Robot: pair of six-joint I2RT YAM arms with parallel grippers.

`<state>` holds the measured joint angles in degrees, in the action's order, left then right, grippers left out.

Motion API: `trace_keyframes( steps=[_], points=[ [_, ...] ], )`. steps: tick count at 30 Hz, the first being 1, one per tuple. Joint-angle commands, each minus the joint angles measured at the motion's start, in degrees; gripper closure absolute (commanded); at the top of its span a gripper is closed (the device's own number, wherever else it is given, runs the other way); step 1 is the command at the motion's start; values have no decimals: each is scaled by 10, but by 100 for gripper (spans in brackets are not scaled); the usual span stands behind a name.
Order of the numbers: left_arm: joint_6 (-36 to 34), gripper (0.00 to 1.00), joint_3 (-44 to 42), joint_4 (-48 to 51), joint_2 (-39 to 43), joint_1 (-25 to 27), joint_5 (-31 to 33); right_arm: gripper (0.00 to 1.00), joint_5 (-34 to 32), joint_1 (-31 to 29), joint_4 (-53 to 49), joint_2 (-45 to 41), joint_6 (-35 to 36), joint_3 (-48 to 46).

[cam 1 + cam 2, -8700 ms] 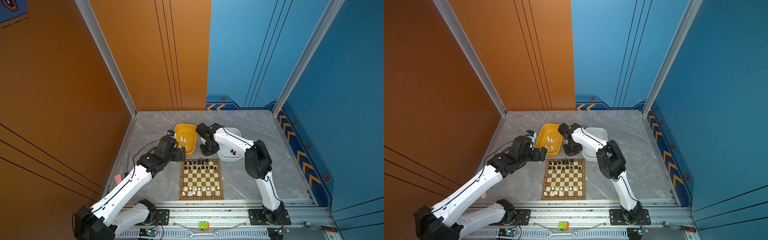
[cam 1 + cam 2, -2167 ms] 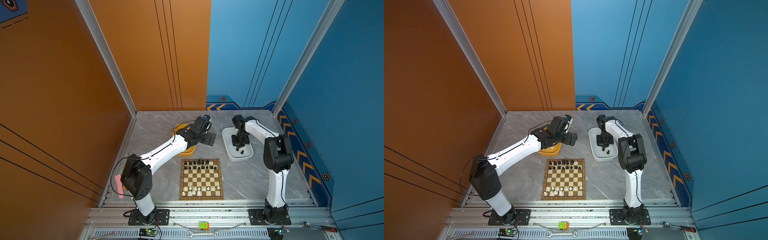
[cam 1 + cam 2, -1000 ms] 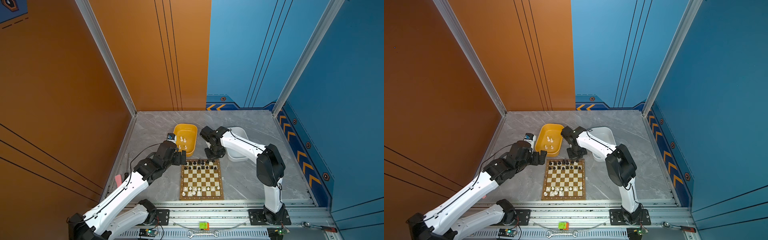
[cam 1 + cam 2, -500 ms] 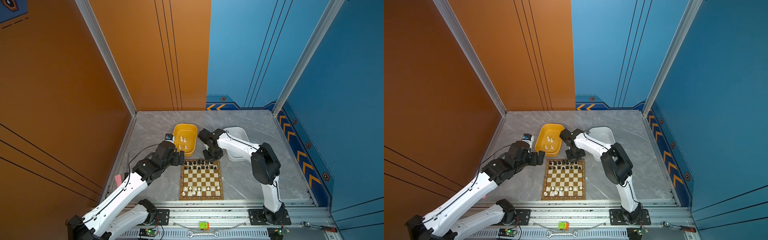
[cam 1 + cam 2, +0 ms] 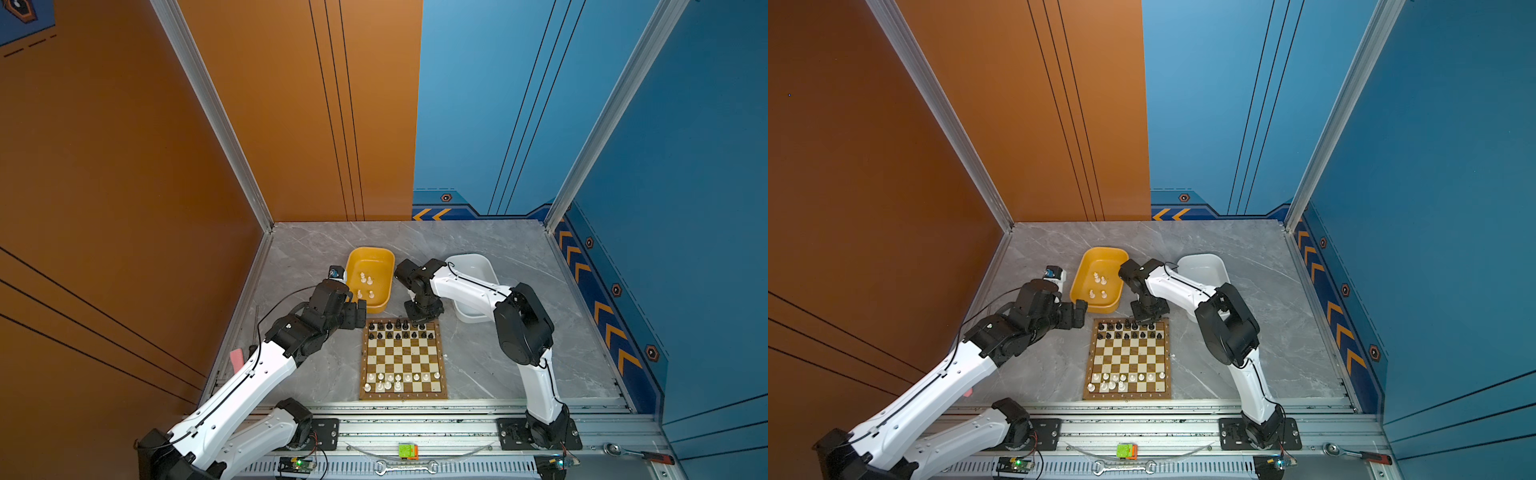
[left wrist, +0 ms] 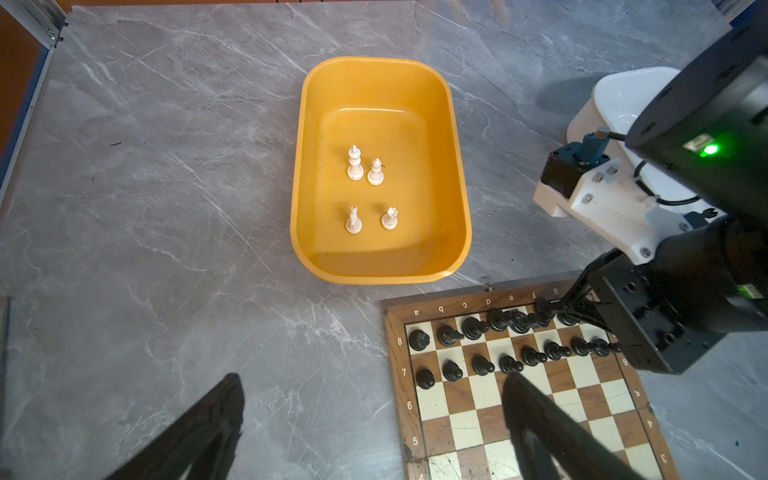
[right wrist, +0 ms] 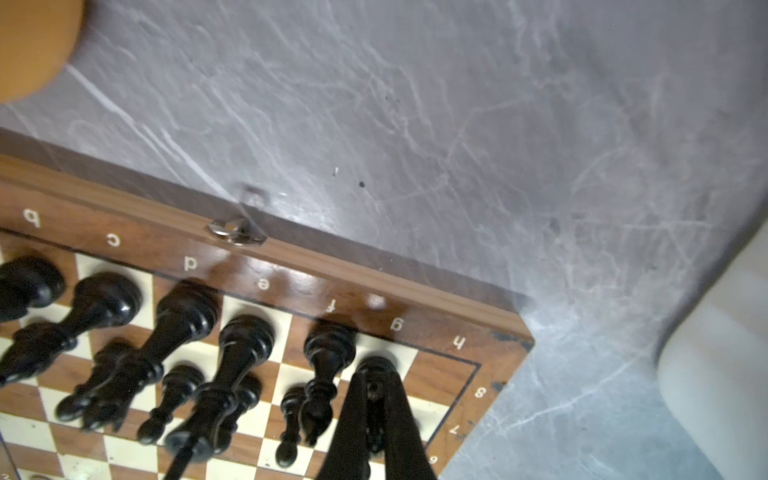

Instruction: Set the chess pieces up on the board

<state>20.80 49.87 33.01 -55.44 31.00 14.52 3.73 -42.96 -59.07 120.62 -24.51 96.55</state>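
The board (image 5: 362, 361) (image 5: 1087, 365) lies at the front middle of the table. Black chess pieces (image 5: 401, 330) (image 6: 498, 345) stand in its two far rows, and white ones (image 5: 399, 380) stand in its two near rows. Several white pieces (image 5: 365, 284) (image 6: 365, 187) stand in the yellow tub (image 5: 370, 251) (image 6: 299, 166). My right gripper (image 5: 419, 318) (image 5: 1144, 319) (image 7: 375, 376) is shut on a black piece (image 7: 374, 365), whose base is over the cream g8 square. My left gripper (image 5: 360, 318) (image 5: 1080, 316) (image 6: 372, 380) hangs open and empty by the board's far left corner.
A white tub (image 5: 473, 259) (image 6: 598, 95) sits behind the right arm, beside the yellow one. On the front rail lie a wrench (image 5: 405, 468), a green-orange block (image 5: 408, 451) and a ratchet (image 5: 636, 453). Orange and blue walls close in the table.
My right gripper has come from the white tub down to the board's far row, carrying a black piece. My left gripper has drawn back from the yellow tub to the board's far left corner.
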Motion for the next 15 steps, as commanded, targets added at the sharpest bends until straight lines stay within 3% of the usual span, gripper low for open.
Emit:
trace_keyframes(
  steps=[1, 15],
  points=[
    [-11, 2, 19, 9, -6, -8, -13, 97, 0, 7, -3, 11, -7, 11],
    [-5, 2, 15, 0, -11, -9, -18, 83, 9, 9, -4, -2, -3, 10]
  ],
)
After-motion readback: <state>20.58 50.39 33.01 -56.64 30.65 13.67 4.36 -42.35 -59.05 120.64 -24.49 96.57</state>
